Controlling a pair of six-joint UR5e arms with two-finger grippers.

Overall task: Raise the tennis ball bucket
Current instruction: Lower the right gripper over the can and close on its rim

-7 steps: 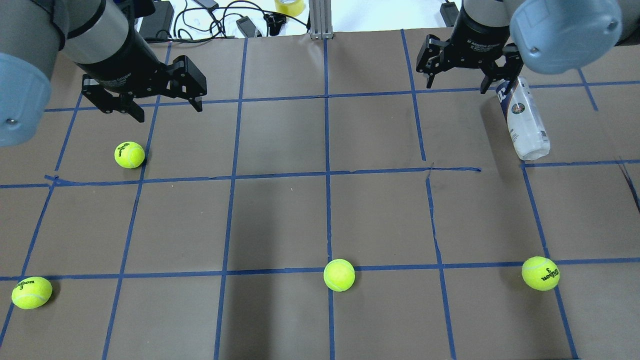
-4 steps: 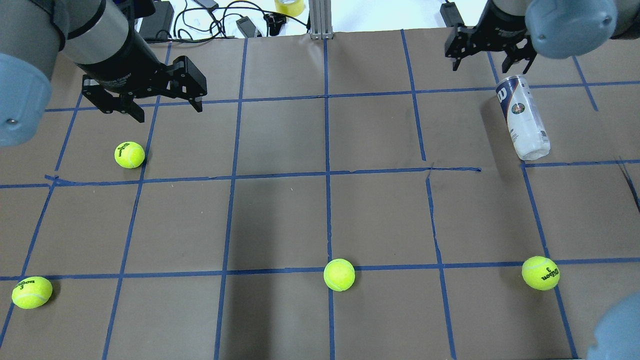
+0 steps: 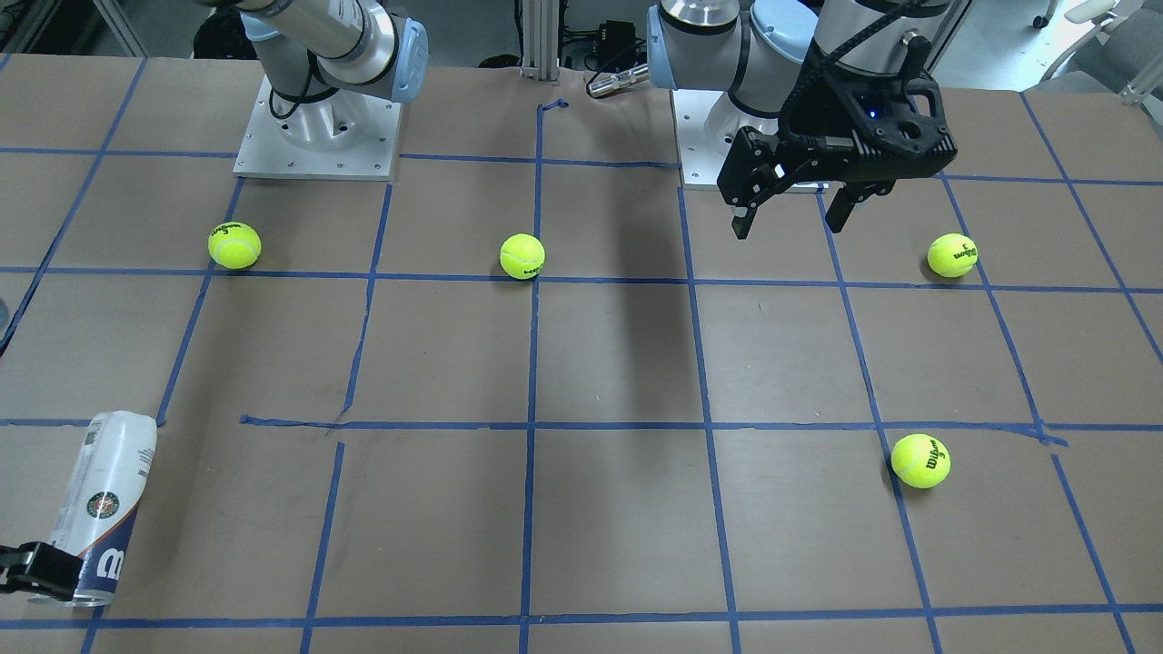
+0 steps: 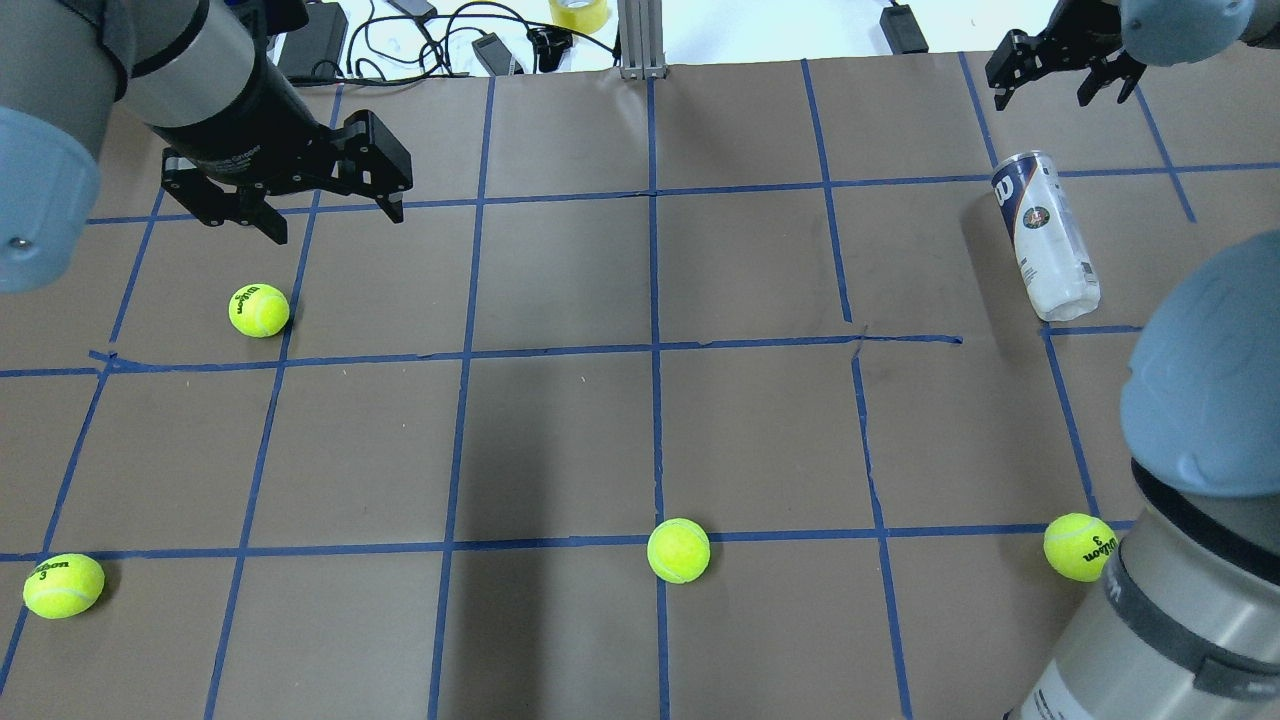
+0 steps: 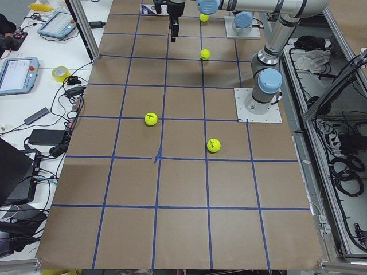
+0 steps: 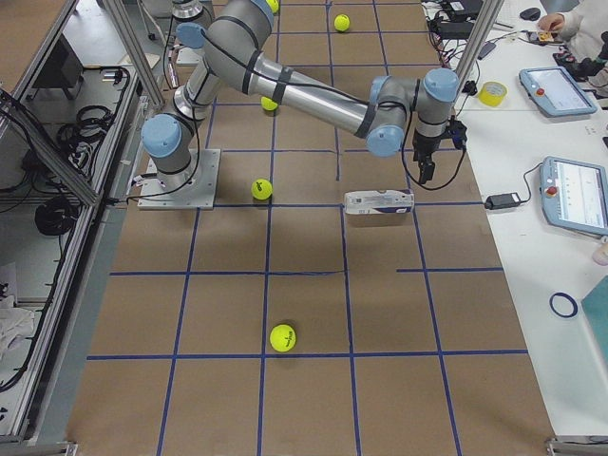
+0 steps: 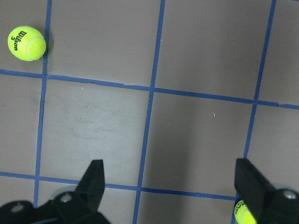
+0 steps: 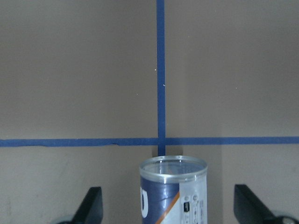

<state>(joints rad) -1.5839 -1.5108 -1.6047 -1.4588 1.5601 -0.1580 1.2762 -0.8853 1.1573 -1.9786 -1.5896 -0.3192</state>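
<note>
The tennis ball bucket is a clear tube with a white and navy label. It lies on its side at the far right of the table and also shows in the front view and the right side view. My right gripper is open and empty, just beyond the bucket's far navy end. In the right wrist view the bucket's rim shows between the two spread fingers. My left gripper is open and empty, hovering over the far left of the table, away from the bucket.
Several yellow-green tennis balls lie on the brown paper: one under the left gripper, one near left, one near centre, one near right. The right arm's elbow fills the near right corner. Cables and tape lie past the far edge.
My right gripper has moved down and across to just beyond the bucket's far end, still open. The right arm's elbow has swung into the near right corner. The bucket and left arm have not moved.
</note>
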